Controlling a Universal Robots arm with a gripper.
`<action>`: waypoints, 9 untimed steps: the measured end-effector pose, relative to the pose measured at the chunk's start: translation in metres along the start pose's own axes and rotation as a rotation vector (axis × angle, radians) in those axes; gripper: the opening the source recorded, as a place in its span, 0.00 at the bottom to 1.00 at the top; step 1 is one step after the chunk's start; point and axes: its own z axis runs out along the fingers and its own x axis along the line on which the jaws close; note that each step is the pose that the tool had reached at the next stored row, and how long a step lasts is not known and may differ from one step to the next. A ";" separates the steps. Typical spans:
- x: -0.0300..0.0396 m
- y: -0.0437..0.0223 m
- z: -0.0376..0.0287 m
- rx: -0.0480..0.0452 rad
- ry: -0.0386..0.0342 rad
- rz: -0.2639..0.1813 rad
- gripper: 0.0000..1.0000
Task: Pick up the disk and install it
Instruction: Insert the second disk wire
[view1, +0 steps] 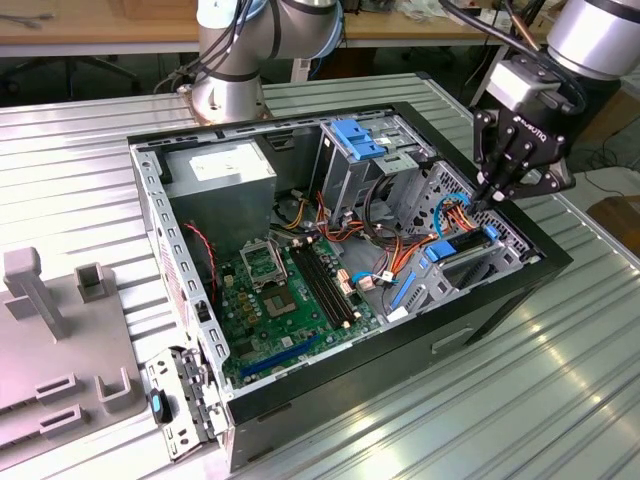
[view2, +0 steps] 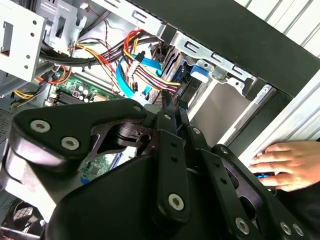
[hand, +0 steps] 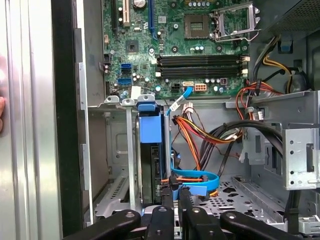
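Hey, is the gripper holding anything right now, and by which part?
Cannot be told. The gripper is at one end of the disk, which sits in the drive cage; any grip is hidden.

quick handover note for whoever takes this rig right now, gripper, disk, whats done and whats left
Gripper: down inside the open computer case at the drive cage; it is nearly shut, but I cannot tell whether it is on anything.
Disk: standing on edge in the cage slot, blue carrier tab showing, gripper tips right at its end.
Done: disk picked up and in the slot.
Left: confirm it is fully seated; gripper not yet withdrawn.
Note: a person's hand rests by the case wall.
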 end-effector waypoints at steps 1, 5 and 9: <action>0.0004 0.0029 0.0005 0.0073 -0.0001 0.000 0.16; 0.0040 0.0112 0.0027 0.0316 -0.0008 0.000 0.16; 0.0108 0.0147 0.0061 0.0503 -0.0018 0.000 0.16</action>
